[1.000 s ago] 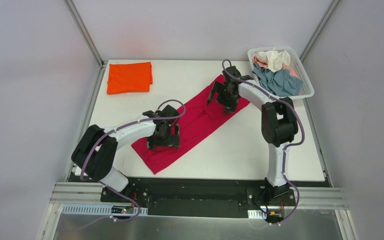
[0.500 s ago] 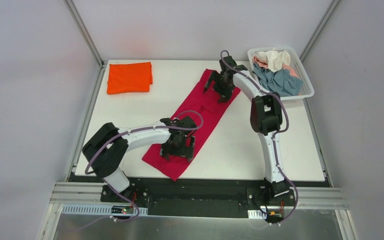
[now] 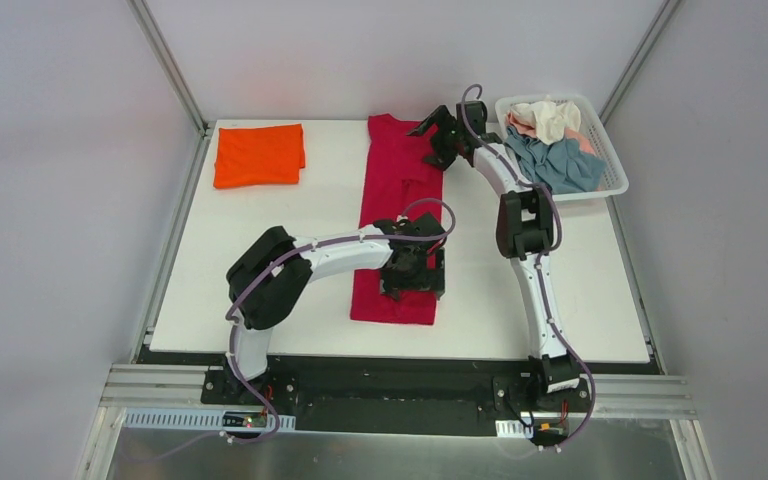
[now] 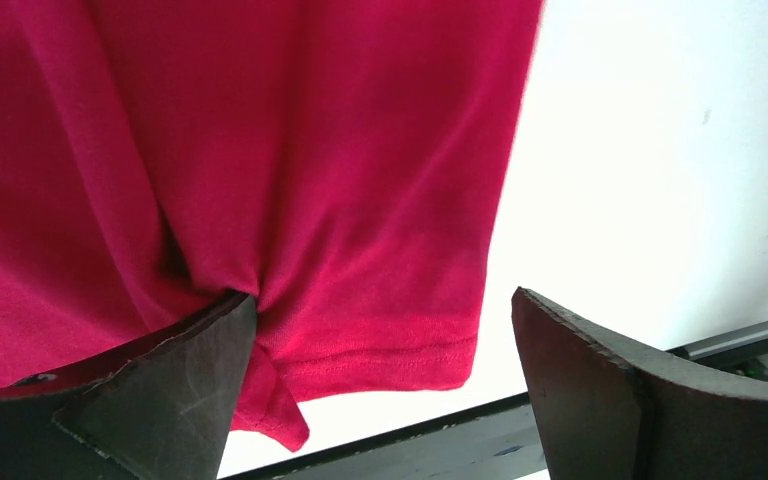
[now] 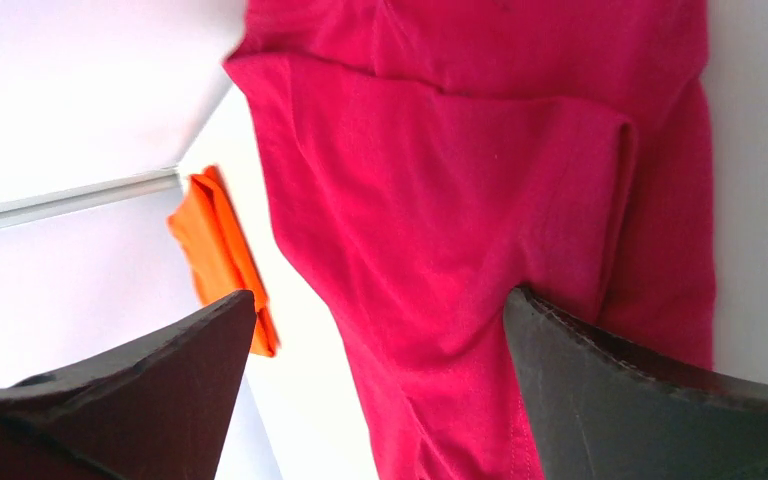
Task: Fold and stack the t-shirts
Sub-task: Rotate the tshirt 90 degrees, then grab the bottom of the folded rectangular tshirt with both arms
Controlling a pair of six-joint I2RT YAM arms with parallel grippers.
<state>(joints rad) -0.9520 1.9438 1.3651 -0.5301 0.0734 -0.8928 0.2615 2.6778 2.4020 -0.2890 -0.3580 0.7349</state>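
Top external | crimson shirt (image 3: 392, 185) stretched lengthwise on the surface (image 3: 260, 210) | left jaws spread, cloth bunched against one finger (image 4: 160, 390); right jaws spread at far end | risk: snagged hem drags, fold skews

Mounted on black bases just beyond the silver aluminium rail (image 3: 160, 385), the left arm (image 3: 345, 255) and right arm (image 3: 545, 300) are glossy white shells linked by bulky black joint housings, each trailed by a thin purple-grey cable (image 3: 428, 201) and ending in dark, matte, wedge-shaped fingers (image 4: 580, 380) with faint scuffs.
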